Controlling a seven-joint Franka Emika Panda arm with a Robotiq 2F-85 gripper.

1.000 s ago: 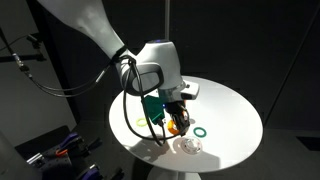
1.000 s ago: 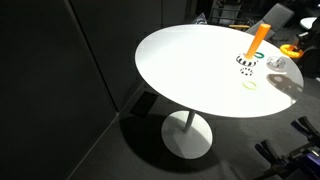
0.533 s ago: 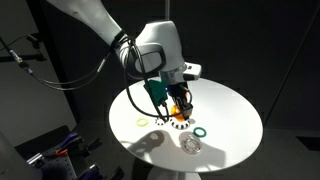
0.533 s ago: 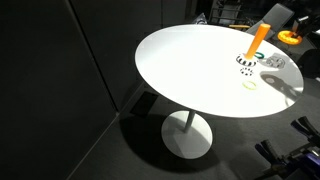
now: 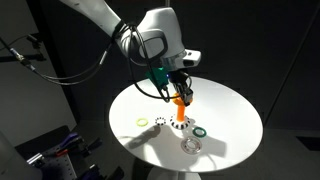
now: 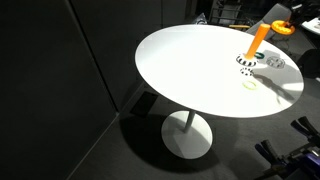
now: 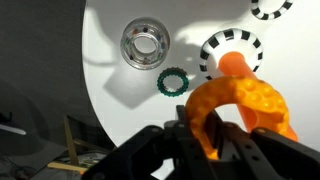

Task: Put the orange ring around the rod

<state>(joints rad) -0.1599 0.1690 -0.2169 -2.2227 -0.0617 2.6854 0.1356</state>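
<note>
My gripper (image 5: 179, 90) is shut on the orange ring (image 5: 183, 97) and holds it in the air beside the top of the rod (image 5: 178, 112), an upright orange peg on a round black-and-white base (image 5: 178, 125). In the wrist view the gripper (image 7: 202, 126) clamps the ring's band (image 7: 245, 103), with the rod's top (image 7: 233, 64) right behind it. In an exterior view the ring (image 6: 283, 28) hangs a little beyond the rod (image 6: 257, 40), near the frame's edge.
On the round white table (image 5: 225, 105) a dark green ring (image 5: 199, 131), a clear ring (image 5: 190, 145) and a pale yellow ring (image 5: 142, 122) lie near the rod. The green ring (image 7: 173, 82) and the clear ring (image 7: 145, 42) also show in the wrist view.
My gripper has risen from near the tabletop, carrying the orange ring up to the height of the rod's top and closer to it.
</note>
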